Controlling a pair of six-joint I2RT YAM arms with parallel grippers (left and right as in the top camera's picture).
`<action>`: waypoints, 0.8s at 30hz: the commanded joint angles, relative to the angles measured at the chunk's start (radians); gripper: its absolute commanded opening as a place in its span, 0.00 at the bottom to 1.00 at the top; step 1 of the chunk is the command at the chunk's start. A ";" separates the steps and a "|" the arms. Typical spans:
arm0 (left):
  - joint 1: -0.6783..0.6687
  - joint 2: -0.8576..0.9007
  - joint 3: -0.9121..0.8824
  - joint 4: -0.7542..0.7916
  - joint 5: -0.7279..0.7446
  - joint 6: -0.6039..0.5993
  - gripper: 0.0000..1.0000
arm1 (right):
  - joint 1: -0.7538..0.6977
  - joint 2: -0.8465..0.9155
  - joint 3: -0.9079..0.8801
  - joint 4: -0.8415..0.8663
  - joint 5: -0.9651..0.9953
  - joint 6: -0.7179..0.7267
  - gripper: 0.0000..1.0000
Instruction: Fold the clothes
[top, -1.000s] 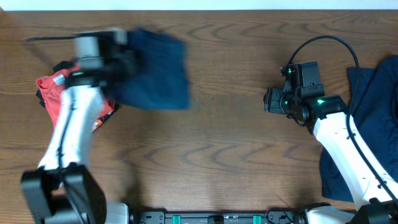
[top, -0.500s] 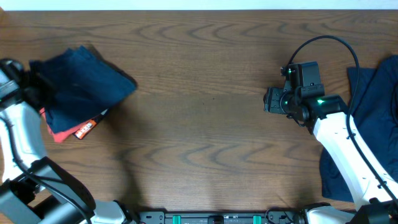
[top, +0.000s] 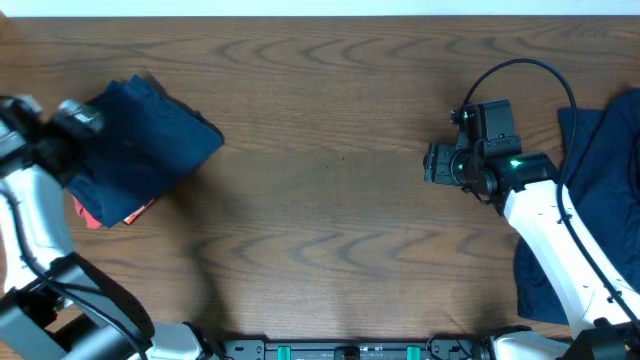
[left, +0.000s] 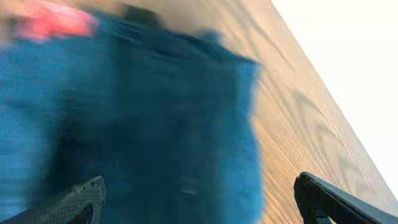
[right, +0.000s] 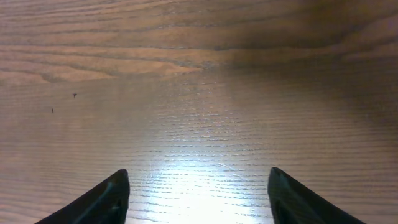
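Since the folded navy garment (top: 150, 135) lies at the table's far left, resting on the red shirt (top: 100, 212) with only a red edge showing beneath it, this piece looks finished. The step in hand is, I judge, a clean let-go. The left gripper (left: 199, 202) is moving well above the cloth with its fingers spread wide and nothing pinched between them, though the wrist view is blurred. It should lift straight up rather than sideways, so no fingertip catches the top layer and drags the fold open. The unfolded navy garment (top: 600, 140) sits crumpled at the right edge, partly under the right arm. The right gripper (right: 196, 193), partly open and empty, hangs above the bare wooden table (top: 330, 220). It would need to turn toward that pile and take it by a seam or hem.
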 joint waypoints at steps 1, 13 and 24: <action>-0.124 0.005 0.010 -0.016 0.071 0.063 0.98 | -0.003 0.005 0.006 0.000 0.010 -0.014 0.73; -0.596 0.005 0.010 -0.527 -0.100 0.120 0.98 | -0.005 0.020 0.006 -0.123 -0.095 -0.014 0.99; -0.760 -0.182 -0.066 -0.844 -0.293 0.078 0.98 | 0.031 -0.093 -0.021 -0.333 -0.002 0.109 0.99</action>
